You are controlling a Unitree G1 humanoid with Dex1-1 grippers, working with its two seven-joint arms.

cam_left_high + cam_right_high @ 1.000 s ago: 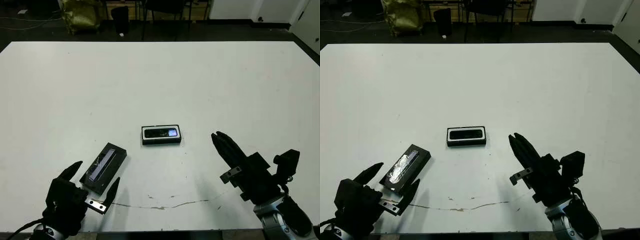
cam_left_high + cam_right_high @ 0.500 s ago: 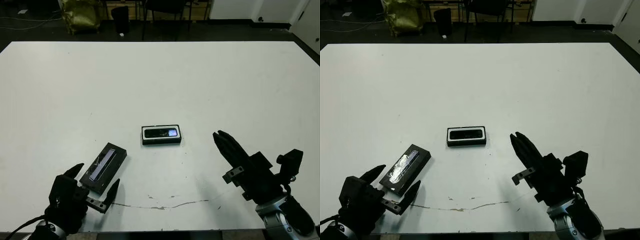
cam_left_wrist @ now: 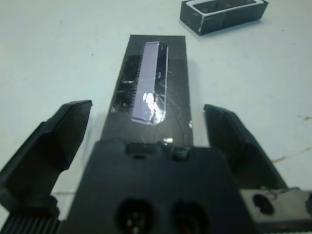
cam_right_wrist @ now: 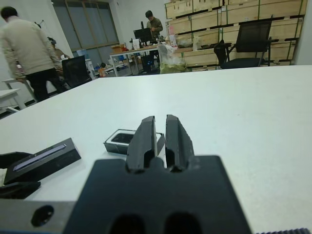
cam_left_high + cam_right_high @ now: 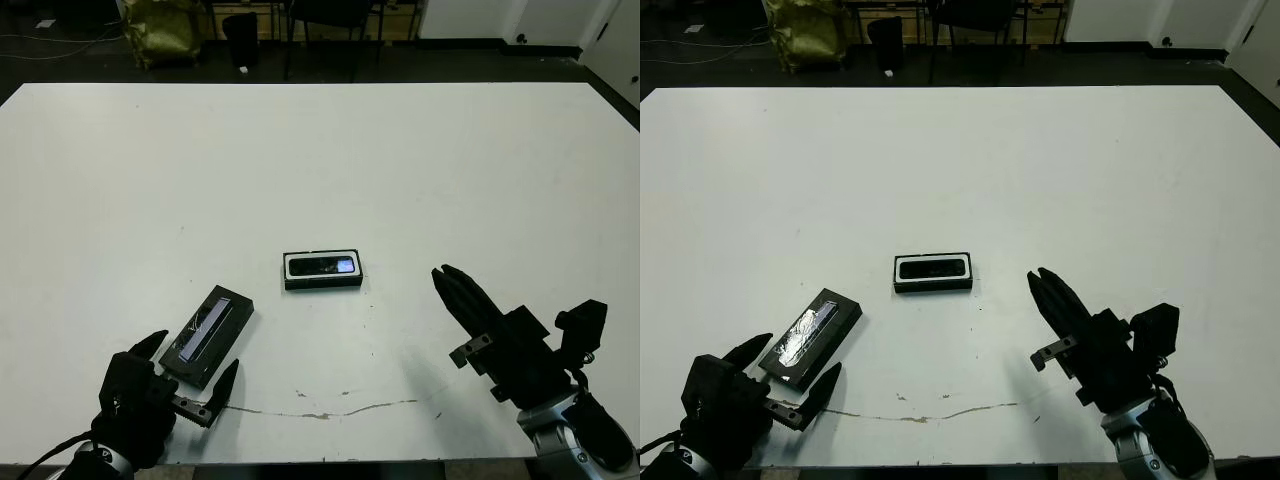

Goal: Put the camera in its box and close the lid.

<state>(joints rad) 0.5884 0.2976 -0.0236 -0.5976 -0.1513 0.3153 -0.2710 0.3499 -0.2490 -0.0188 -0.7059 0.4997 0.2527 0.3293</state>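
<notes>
A: From the head cameras, what has changed?

B: The left gripper has drawn back a little toward the near edge of the bench, jaws spread, the lid lying just ahead of it. The right gripper has eased back too, jaws pressed together. The camera already sits in the box mid-bench.

A: Left wrist?

B: The lid lies between the spread fingers, untouched; the box is beyond.

A: Right wrist?

B: Both fingers together, pointing at the box. I judge only the lid remains.
</notes>
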